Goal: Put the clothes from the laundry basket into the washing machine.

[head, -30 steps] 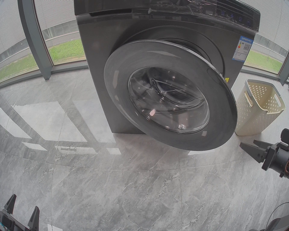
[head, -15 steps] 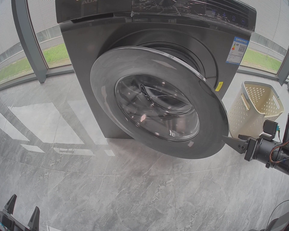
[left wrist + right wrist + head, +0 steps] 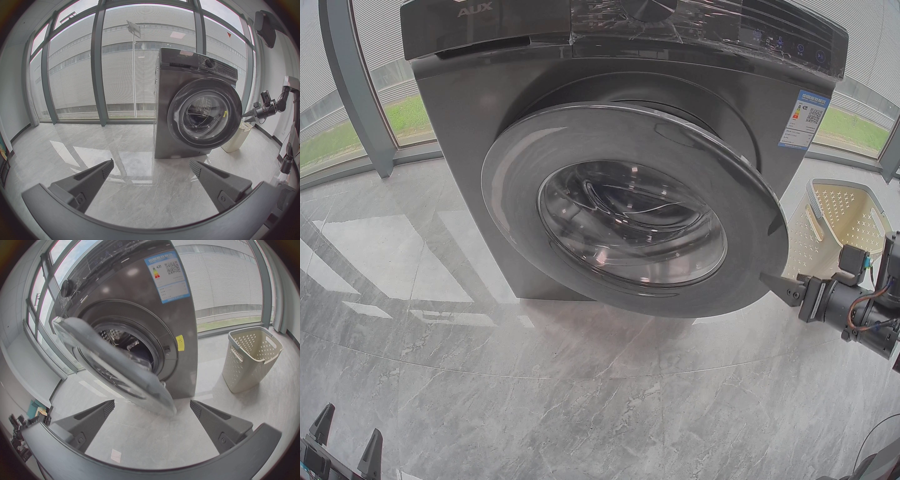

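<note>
1. The left gripper (image 3: 350,422) is seen low at the far left, above the grey marble floor (image 3: 550,387) and well apart from the machine. Its fingers are spread wide and nothing is held.
2. The washing machine (image 3: 469,100) is stood in the middle. Its round door (image 3: 512,187) is hinged at the left and swung partly open.
3. Behind the door, a dark shape (image 3: 140,351) is seen inside the drum (image 3: 120,335); whether it is clothing cannot be told.
4. The right gripper (image 3: 778,286) is held just beside the door's lower right edge. Its fingers are spread wide and nothing is gripped; contact cannot be told.
5. The laundry basket (image 3: 803,240) is stood upright on the floor, right of the machine.
</note>
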Controlling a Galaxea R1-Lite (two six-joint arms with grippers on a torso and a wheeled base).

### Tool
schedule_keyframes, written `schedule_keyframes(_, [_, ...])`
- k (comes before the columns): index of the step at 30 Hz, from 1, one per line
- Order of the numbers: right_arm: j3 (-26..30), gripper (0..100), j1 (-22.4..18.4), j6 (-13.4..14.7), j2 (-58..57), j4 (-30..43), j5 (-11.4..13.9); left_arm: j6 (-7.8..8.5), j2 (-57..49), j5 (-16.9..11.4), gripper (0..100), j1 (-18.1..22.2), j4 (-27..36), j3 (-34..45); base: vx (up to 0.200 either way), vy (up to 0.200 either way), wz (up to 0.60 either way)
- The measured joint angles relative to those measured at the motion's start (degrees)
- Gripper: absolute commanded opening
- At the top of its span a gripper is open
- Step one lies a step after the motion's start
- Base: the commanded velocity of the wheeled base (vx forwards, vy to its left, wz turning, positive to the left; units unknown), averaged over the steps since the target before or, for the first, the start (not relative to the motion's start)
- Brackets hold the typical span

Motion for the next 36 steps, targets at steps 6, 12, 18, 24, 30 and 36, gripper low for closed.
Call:
schedule_keyframes(6, [5.55, 100, 2.57, -0.05, -1.79, 0.02, 0.6, 0.02, 0.0, 0.02, 100, 0.05, 0.0, 0.0, 0.0, -0.133, 0.0])
schedule_keyframes(12, [7.29, 100, 9.37, 0.41, -2.67, -2.0, 2.61, 0.05, 0.02, 0.0, 100, 0.05, 0.0, 0.0, 0.0, 0.0, 0.0])
schedule_keyframes(18, [6.53, 100, 13.63, 0.52, -1.73, -9.94, 4.3, 0.05, 0.05, 0.0, 100, 0.02, -0.02, 0.0, 0.0, 0.0, 0.0])
schedule_keyframes(24, [4.22, 100, 15.91, 0.61, 2.18, -17.16, 5.02, 0.05, 0.05, 0.0, 100, 0.0, 0.0, 0.0, 0.0, 0.0, 0.0])
schedule_keyframes(30, [2.11, 100, 17.09, 1.04, 5.18, -17.58, 5.05, 0.05, 0.07, 0.0, 100, 0.0, 0.0, 0.0, 0.0, 0.0, 0.0])
schedule_keyframes(36, [-0.33, 100, 15.71, 1.01, 7.0, -17.6, 4.66, 0.05, 0.09, -0.12, 100, 0.02, 0.02, 0.0, 0.167, 0.0, 0.0])
